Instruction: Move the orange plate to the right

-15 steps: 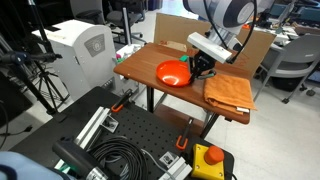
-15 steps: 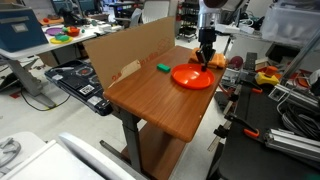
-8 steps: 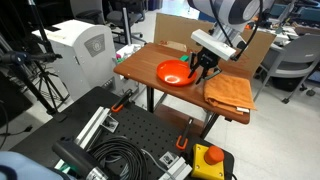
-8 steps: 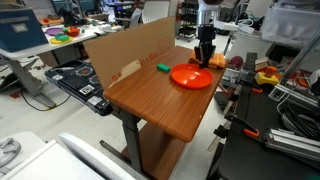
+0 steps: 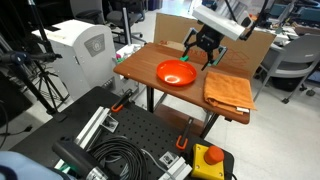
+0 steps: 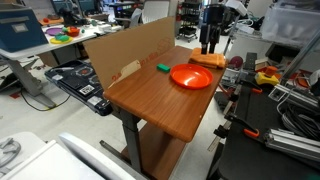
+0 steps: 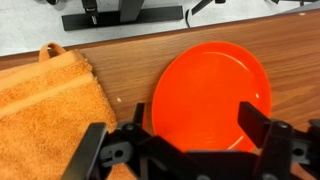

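Observation:
The orange plate (image 5: pixel 175 73) (image 6: pixel 191 76) lies flat on the wooden table (image 5: pixel 134 64) (image 6: pixel 150 105), beside a folded orange cloth (image 5: pixel 228 92) (image 6: pixel 207 60). My gripper (image 5: pixel 200 50) (image 6: pixel 209 44) hangs a little above the plate's edge on the cloth side, open and holding nothing. In the wrist view the plate (image 7: pixel 210 95) fills the middle below the open gripper (image 7: pixel 196 122), the two black fingers stand wide apart over it, and the cloth (image 7: pixel 45 110) lies to the left with a strip of bare table between them.
A cardboard wall (image 5: pixel 172 26) (image 6: pixel 130 50) stands along the table's back edge. A small green object (image 6: pixel 162 68) lies near it. A white printer (image 5: pixel 80 45) stands beside the table. Black equipment bases (image 7: pixel 120 14) sit beyond the table edge.
The gripper was shut on the plate's rim; it has opened, let go and risen above the plate. The plate rests flat where it was released.

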{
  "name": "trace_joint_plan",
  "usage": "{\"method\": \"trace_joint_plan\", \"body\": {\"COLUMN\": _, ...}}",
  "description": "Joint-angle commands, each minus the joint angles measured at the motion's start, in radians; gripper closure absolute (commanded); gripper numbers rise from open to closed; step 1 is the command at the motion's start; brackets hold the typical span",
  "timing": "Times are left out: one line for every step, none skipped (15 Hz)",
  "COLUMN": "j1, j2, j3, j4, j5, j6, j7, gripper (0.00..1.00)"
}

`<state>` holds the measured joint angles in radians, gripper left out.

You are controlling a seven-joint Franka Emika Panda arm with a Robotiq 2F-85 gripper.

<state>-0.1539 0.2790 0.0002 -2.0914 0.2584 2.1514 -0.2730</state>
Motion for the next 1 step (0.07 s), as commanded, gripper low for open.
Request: {"method": "trace_joint_plan", "body": {"j1": 0.010, "j2": -0.049, "j3": -0.012, "j4": -0.024, "j5": 0.009, "j6": -0.001, "j7": -0.013, "gripper": 0.00}}
